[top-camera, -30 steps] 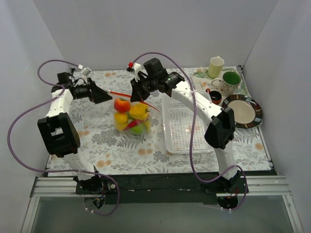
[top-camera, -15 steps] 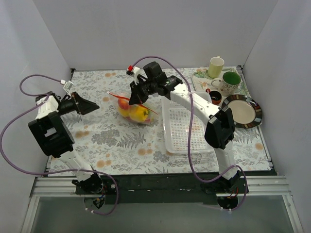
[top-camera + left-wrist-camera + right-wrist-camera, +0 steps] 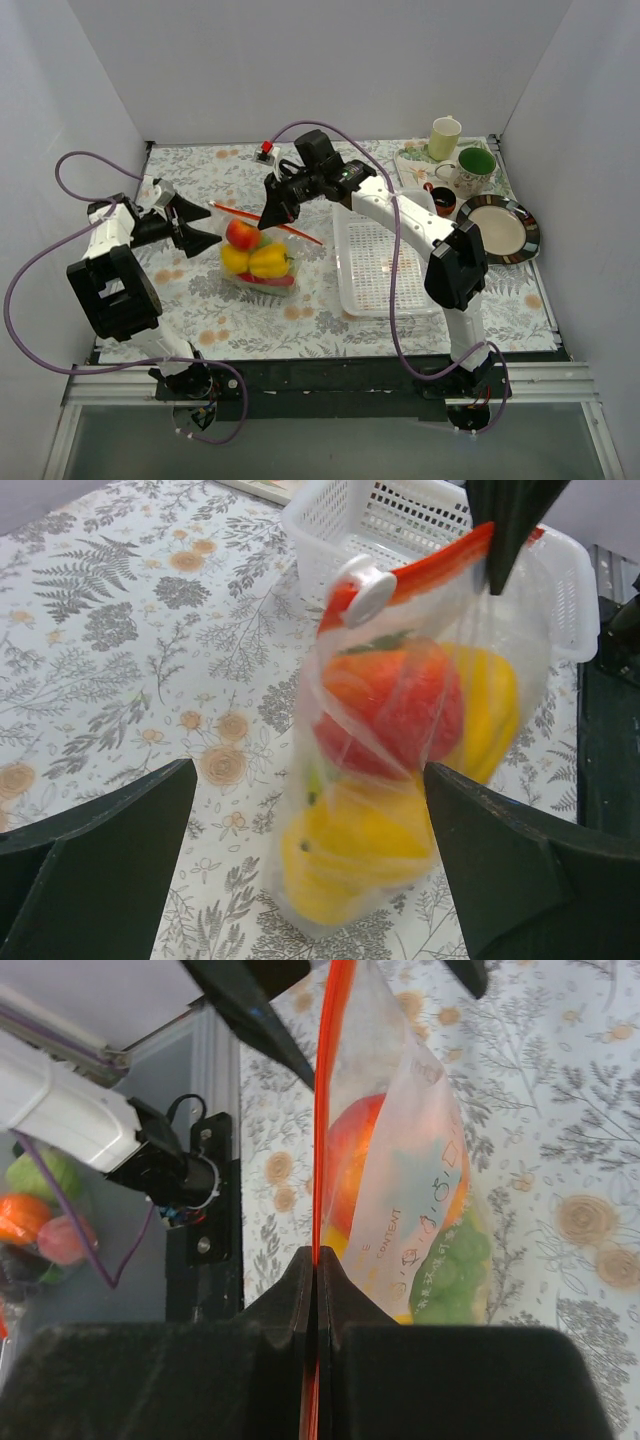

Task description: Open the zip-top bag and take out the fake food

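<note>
The right claw [image 3: 271,208] is pinched shut on the red zip strip [image 3: 430,563] of the bag [image 3: 258,262], which hangs over the middle of the bench [image 3: 200,290], beside the basket [image 3: 385,265]. The left claw [image 3: 212,226] gapes empty (facing the white slider [image 3: 366,590]). Soft, slippery film, sagging with plastic food [image 3: 395,705]: the slider looks the surest hold.

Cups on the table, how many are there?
2. A pale cup stands at the far right corner; a mug with a green inside sits just in front of it. A small dark bowl nearby isn't counted.

Clear zip-top bag [image 3: 505,615], red-orange strip [image 3: 440,565]; red, yellow fake food [image 3: 400,705]; floral tablecloth [image 3: 150,630]
</note>
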`<state>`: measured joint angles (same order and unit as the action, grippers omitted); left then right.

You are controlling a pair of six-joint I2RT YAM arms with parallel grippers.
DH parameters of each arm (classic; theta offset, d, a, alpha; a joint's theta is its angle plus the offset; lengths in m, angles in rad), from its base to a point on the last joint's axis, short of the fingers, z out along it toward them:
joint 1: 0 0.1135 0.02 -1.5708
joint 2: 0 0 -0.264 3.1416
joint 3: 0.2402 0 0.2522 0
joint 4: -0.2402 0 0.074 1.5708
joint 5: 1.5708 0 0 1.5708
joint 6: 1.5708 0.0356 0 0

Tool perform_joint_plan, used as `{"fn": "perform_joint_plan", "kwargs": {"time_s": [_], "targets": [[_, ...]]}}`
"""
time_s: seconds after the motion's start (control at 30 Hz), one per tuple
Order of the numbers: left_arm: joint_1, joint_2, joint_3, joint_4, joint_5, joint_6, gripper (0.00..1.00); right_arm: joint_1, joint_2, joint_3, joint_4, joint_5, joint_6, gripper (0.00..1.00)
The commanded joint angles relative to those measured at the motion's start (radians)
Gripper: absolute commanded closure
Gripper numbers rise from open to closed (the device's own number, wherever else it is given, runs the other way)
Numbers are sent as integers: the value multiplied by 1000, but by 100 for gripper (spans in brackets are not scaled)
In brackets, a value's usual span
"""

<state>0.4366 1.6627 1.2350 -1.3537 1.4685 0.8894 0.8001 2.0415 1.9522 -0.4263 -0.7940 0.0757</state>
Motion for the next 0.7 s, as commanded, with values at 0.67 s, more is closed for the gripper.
{"fn": "perform_joint_plan", "kwargs": {"time_s": [0.67], "targets": [[-82,-146,35,249,329,-337,2,19,-80,-67,63,-206,-36,99]]}}
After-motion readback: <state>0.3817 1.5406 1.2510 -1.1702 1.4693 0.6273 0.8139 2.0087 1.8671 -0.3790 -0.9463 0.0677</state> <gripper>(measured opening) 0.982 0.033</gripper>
